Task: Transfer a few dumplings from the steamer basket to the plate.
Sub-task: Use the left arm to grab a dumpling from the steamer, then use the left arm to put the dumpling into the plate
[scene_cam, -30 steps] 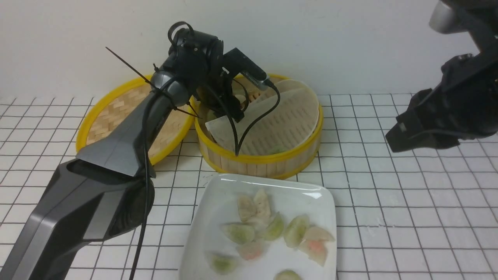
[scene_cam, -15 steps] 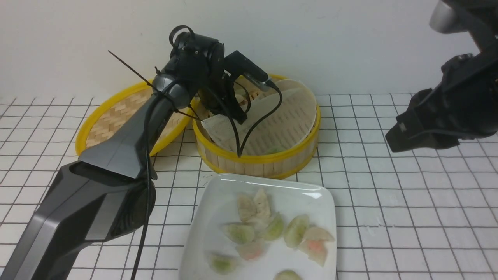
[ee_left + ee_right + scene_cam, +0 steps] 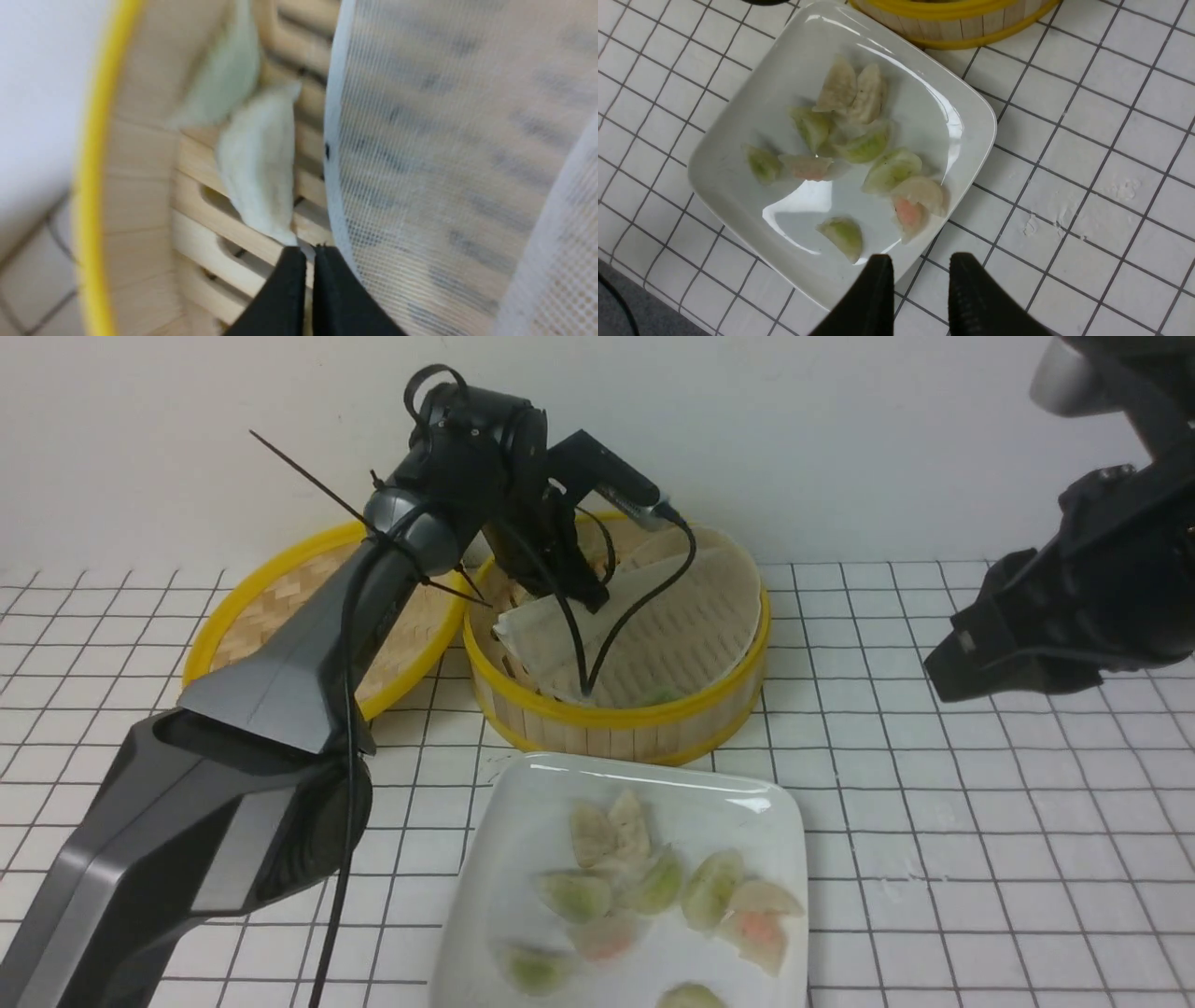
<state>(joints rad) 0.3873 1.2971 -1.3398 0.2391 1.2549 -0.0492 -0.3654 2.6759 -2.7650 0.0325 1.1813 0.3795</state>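
The steamer basket [image 3: 644,721] stands behind the plate [image 3: 518,821]. My left gripper [image 3: 586,601] reaches down inside its left side. In the left wrist view the gripper [image 3: 308,250] is shut, pinching a green dumpling mostly hidden below the fingertips; a pale beige dumpling [image 3: 257,172] lies on the slatted floor beside the edge of the white liner [image 3: 444,140]. A pale green dumpling [image 3: 224,79] lies against the wall behind it. Another green dumpling [image 3: 665,693] sits near the front wall. Several dumplings [image 3: 866,144] lie on the plate [image 3: 752,102]. My right gripper [image 3: 920,266] is open and empty above the plate's edge.
The flat woven lid [image 3: 271,607] with its yellow rim lies left of the basket, under my left arm. A black cable [image 3: 607,635] hangs from the left wrist into the basket. The white wall stands close behind. My right arm [image 3: 1055,616] hovers over the tiled table at right.
My left wrist has risen a little and shifted right inside the basket, and the liner's left corner has moved with it. The right arm and the plate's dumplings have not moved.
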